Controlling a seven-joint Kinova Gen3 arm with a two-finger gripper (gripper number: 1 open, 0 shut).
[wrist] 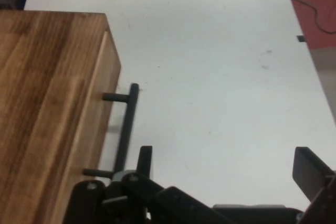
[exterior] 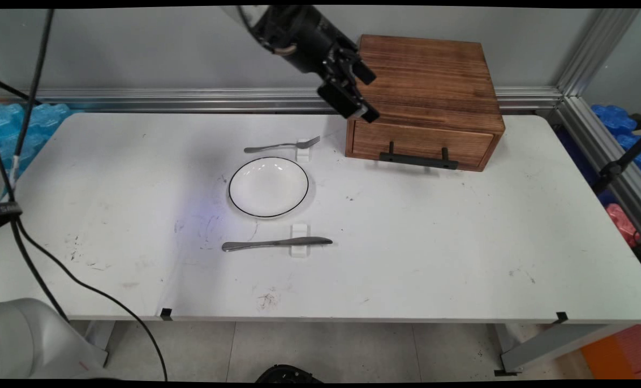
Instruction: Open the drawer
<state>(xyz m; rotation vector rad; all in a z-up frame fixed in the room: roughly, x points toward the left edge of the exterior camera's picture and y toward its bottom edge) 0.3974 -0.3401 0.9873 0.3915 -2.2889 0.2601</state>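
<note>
My black gripper (exterior: 371,94) hangs open in the air over the left end of a wooden drawer box (exterior: 433,91), with nothing between its fingers. The box stands at the back of the white table (exterior: 460,242), and its single drawer looks shut, with a black bar handle (exterior: 418,159) on the front. In the hand view the gripper (wrist: 226,169) looks down past the box (wrist: 47,103). The handle (wrist: 126,129) shows just beyond the left fingertip (wrist: 144,158), which is well above it.
A white plate (exterior: 268,187) with a dark rim sits mid-table. A fork (exterior: 280,145) behind it and a knife (exterior: 274,244) in front each lie across a small white rest. Black cables hang at the left. An aluminium rail runs along the back.
</note>
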